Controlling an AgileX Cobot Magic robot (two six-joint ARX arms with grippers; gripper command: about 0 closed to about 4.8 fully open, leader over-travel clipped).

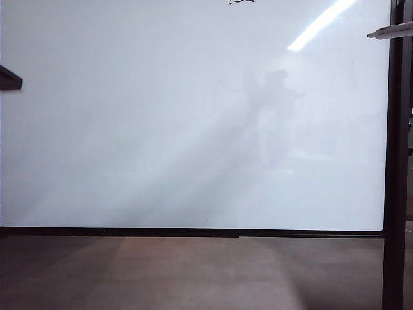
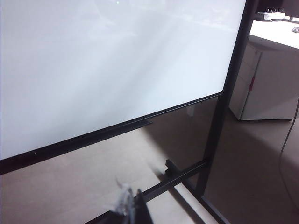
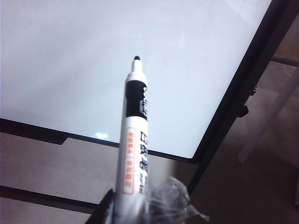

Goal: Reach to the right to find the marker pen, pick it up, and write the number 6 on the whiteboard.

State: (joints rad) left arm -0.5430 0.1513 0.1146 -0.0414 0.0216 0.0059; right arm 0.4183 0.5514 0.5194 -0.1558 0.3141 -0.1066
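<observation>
The whiteboard [image 1: 161, 129] has a smooth, glossy white surface that mirrors a bright ceiling light strip and dim room shapes. Its thin frame [image 1: 390, 129] looks like matt black metal. The marker pen [image 3: 134, 140] has a smooth white plastic barrel with a slight sheen, a black band, printed orange and black labelling, and a dull black tip. Crinkled clear plastic film wraps the right claw [image 3: 140, 212] holding the pen, and the left claw [image 2: 128, 205] too. The floor [image 1: 193, 271] is matt brown. A cabinet [image 2: 268, 79] looks smooth, white and matt.
</observation>
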